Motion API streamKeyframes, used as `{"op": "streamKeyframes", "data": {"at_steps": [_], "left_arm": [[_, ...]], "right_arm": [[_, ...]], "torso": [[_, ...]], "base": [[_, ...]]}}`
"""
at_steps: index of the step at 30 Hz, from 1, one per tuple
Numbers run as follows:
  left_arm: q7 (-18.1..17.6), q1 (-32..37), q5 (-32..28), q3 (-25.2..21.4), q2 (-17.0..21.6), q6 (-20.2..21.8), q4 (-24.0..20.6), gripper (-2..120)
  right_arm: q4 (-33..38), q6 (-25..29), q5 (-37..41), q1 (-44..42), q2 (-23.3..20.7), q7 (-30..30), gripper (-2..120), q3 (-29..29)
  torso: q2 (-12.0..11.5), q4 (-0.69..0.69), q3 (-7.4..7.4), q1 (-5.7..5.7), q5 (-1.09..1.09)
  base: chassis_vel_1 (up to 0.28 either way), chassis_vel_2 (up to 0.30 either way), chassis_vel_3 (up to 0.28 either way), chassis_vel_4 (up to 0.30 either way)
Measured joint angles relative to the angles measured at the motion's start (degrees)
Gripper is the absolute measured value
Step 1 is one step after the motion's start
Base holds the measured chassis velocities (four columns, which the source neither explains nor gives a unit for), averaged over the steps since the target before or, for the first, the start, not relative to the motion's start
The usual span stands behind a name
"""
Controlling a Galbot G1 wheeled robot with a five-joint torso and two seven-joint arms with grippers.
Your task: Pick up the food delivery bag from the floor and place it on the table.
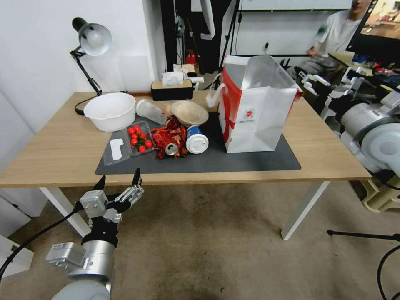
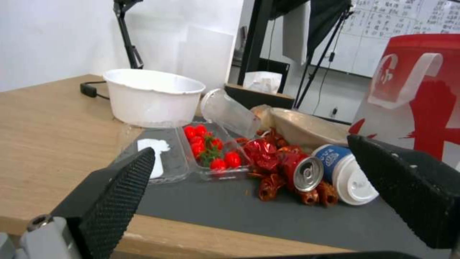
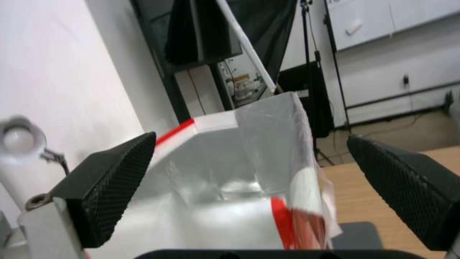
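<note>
Left gripper (image 1: 118, 181) hovers spread and empty before the table (image 1: 54, 154) edge, above stained floor (image 1: 208, 246). Right gripper (image 3: 249, 190), spread and empty, faces the bag (image 1: 254, 112) upright on the mat (image 1: 250, 160).

wall (image 1: 37, 54): white | desk lamp (image 1: 92, 39): back left | whiteboard (image 1: 283, 29): behind

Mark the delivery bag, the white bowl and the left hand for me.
delivery bag (image 1: 256, 121): head view, on its white front panel.
white bowl (image 1: 110, 111): head view, on its outer wall.
left hand (image 1: 118, 180): head view, midway between its open fingertips.
</note>
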Motion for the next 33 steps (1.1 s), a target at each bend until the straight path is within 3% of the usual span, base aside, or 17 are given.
{"op": "streamKeyframes", "data": {"at_steps": [5,8,9,16,24,33], "left_arm": [[0.5,-0.3,0.6,-0.6,0.2,0.3,0.1,100],[0.8,-0.3,0.7,-0.6,0.2,0.3,0.1,100],[1.5,-0.6,0.9,-0.8,0.4,0.3,0.4,100],[2.9,-0.3,2.7,-1.3,-0.3,-1.1,1.0,100],[3.7,0.1,5.0,-2.4,-0.5,-2.0,1.6,100],[6.0,0.3,7.2,-1.3,-1.0,-2.6,5.0,100]], "right_arm": [[3.2,2.1,-10.9,-8.9,-1.1,-3.4,100,5.3],[3.7,2.6,-12.1,-10.3,-1.3,-3.9,100,6.3],[5.6,5.3,-16.6,-15.7,-2.0,-5.6,100,9.4],[7.6,10.4,-22.3,-20.3,-1.4,-5.9,100,9.7],[8.4,15.6,-28.5,-29.7,3.7,-5.9,100,9.7],[9.5,19.6,-40.9,-40.4,13.9,-4.3,100,9.7]], "torso": [[0.0,-0.02,0.00,0.00,0.03],[0.0,-0.01,0.00,0.00,0.04],[0.0,-0.02,0.00,-0.01,-0.01],[0.0,0.01,0.00,-0.01,-0.02],[0.0,-0.03,0.00,-0.01,0.02],[0.0,-0.01,0.00,0.00,-0.01]], "base": [[0.000,0.000,0.000,0.000],[0.000,0.000,0.000,0.000],[0.000,0.000,0.000,0.000],[0.000,0.000,0.000,0.000],[0.000,0.000,0.000,0.000],[0.000,0.000,0.000,0.000]]}}
